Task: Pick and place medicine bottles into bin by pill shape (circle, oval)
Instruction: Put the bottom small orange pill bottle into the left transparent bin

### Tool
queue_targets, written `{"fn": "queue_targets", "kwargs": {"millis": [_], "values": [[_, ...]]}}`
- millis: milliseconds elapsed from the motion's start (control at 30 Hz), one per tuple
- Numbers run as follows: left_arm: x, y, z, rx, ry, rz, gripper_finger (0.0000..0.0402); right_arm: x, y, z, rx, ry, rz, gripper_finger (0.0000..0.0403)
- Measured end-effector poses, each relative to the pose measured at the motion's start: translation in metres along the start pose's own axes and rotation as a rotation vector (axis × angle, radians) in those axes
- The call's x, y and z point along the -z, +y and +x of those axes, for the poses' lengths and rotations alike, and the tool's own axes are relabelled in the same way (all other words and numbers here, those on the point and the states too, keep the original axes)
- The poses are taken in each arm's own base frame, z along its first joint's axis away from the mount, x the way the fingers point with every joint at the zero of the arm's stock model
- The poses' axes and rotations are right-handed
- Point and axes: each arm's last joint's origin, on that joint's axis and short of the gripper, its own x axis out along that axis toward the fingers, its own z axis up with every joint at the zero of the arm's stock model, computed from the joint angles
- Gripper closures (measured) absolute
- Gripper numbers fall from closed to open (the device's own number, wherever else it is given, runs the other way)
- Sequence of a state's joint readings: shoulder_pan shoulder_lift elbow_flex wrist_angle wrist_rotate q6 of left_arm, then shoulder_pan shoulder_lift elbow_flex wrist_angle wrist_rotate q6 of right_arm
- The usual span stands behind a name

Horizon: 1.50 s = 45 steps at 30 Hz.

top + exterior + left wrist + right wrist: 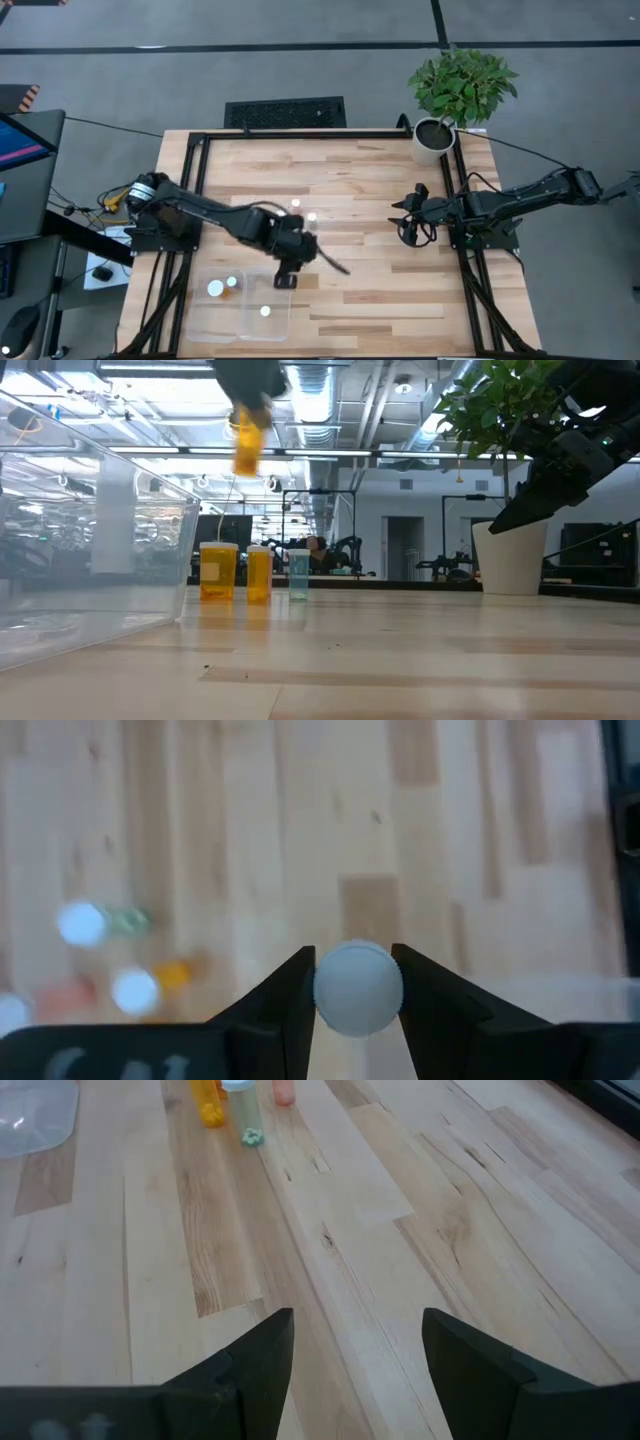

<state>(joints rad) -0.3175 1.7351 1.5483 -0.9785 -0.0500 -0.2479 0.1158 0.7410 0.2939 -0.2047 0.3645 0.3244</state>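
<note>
My left gripper (286, 278) is shut on a small amber medicine bottle (247, 448) with a white cap, high above the table by the far right corner of the clear bin (205, 322). The bin holds three bottles (216, 288). Four more bottles (218, 572) stand on their bases on the wood farther back; some also show in the high view (297, 205). My right gripper (355, 1342) is open and empty at the table's right side, and it also shows in the high view (404, 216). My left gripper pinches the bottle's white round cap (358, 988) between its two fingers, one on each side. The fingers come from above, pointing down. The amber body (247, 455) hangs below them, lifted well clear of the table.
A potted plant (452, 95) in a white pot stands at the far right corner. Black frame rails (300, 134) run along the table's far, left and right edges. Bare wood lies between the two grippers and toward the near edge.
</note>
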Motion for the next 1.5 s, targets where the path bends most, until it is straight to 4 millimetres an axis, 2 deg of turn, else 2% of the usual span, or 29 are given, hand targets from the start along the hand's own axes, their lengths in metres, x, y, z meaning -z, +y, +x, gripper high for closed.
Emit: {"fn": "queue_targets", "kwargs": {"millis": [300, 500, 633, 767, 900, 1367, 1500], "values": [[0.027, -0.068, -0.022, -0.010, 0.060, -0.036, 0.0287, 0.000, 0.000, 0.000, -0.001, -0.001, 0.000, 0.0168], [0.052, -0.097, -0.041, -0.011, 0.067, -0.143, 0.0287, 0.000, 0.000, 0.000, -0.002, -0.004, 0.014, 0.0168], [0.066, -0.107, -0.065, -0.027, -0.006, -0.207, 0.0284, 0.000, 0.000, 0.000, -0.001, -0.003, 0.017, 0.0168], [0.085, -0.108, -0.085, -0.077, -0.027, -0.286, 0.0285, 0.000, 0.000, 0.000, -0.001, -0.003, 0.024, 0.0168], [0.103, -0.112, -0.098, -0.128, -0.016, -0.361, 0.0286, 0.000, 0.000, 0.000, -0.001, -0.003, 0.028, 0.0168], [0.157, -0.144, -0.099, -0.153, -0.006, -0.591, 0.0286, 0.000, 0.000, 0.000, -0.001, -0.003, 0.027, 0.0168], [0.170, -0.148, -0.091, -0.181, -0.043, -0.617, 0.0287, 0.000, 0.000, 0.000, -0.001, -0.003, 0.027, 0.0168]]}}
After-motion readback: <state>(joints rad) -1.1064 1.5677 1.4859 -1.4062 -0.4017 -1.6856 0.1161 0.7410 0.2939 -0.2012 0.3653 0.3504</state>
